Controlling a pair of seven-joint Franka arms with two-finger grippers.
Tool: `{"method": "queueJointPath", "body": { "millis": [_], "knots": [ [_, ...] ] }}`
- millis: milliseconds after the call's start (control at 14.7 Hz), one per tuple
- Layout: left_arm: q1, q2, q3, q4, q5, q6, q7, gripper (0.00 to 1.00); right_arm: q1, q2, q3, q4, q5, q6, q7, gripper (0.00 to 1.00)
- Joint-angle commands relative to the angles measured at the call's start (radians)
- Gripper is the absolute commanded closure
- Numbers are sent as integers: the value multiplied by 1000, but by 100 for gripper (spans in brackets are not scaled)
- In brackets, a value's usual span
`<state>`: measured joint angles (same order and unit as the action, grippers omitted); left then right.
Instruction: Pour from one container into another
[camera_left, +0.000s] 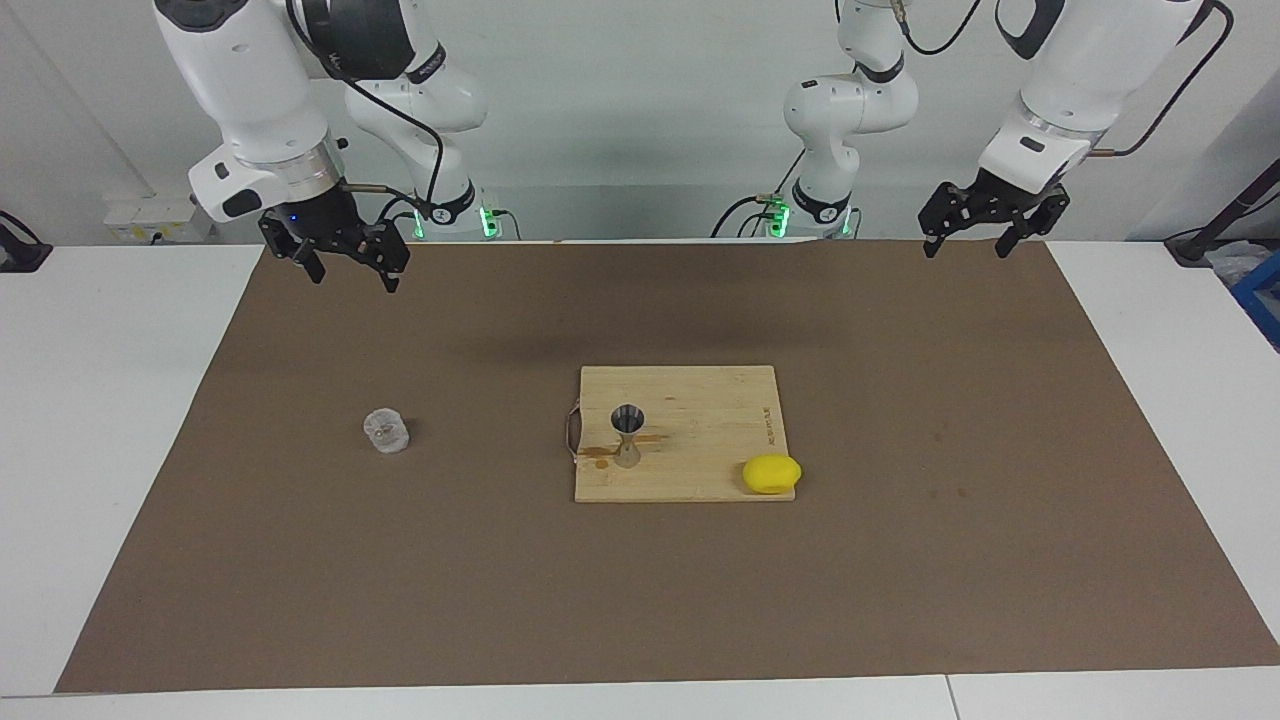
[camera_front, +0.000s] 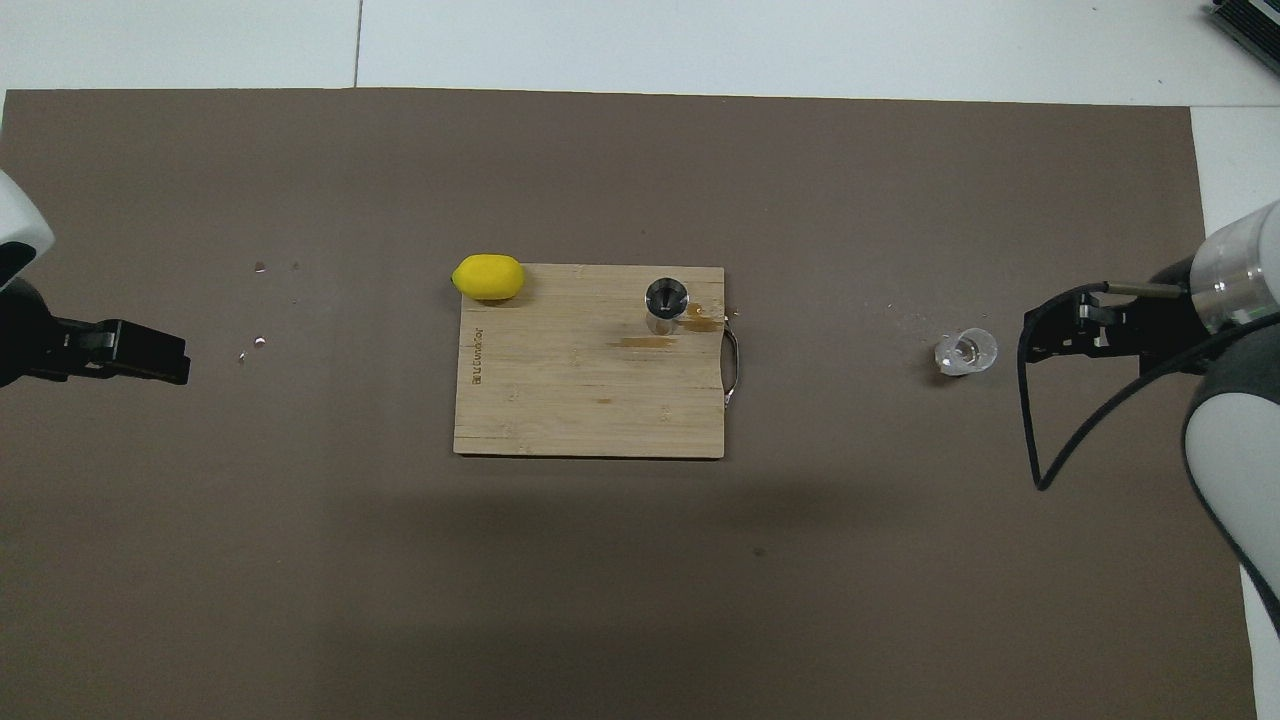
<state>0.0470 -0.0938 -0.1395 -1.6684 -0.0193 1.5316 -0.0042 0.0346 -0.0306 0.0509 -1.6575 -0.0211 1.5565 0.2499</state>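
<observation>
Above the brown mat, toward the right arm's end of the surface (camera_left: 120, 400), the right pincer (camera_left: 338, 262) is held raised with its fingers spread and nothing between them. The glass cup (camera_left: 386, 431) is listed on the mat under and farther from the robots than that pincer; in the overhead view it sits at about nine o'clock from the pincer, clear of it. It appears upright and nearly empty, though its contents cannot be told for certain.

Toward the middle of the mat (camera_left: 900, 420), the wooden board (camera_left: 700, 400) is entered, with the steel jigger (camera_left: 627, 434) upright on it near the handle edge, at three o'clock from the cup in the facing view and well apart from it. A brownish stain (camera_front: 703, 322) is noted on the board beside the jigger. A lemon (camera_left: 771, 473) rests at the board's corner.

At the left arm's end, the left pincer (camera_left: 972, 240) waits raised, fingers spread, holding nothing.

Hazards, as judged: the jigger's narrow waist and small mouth would make it easily tipped or missed by any further pour, adding to the spill. The small, slick cup could be knocked over by an off-centre approach.
</observation>
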Motion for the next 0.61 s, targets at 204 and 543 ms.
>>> {"method": "queueJointPath", "body": {
  "millis": [204,543],
  "knots": [
    [-1,-23,6,-20,-7,-5,1,0,2,-12,0,-5,1,-15,-26,1],
    [-1,-23,4,-20,-7,-5,1,0,1,-12,0,-7,4,-7,-26,1]
  ]
}}
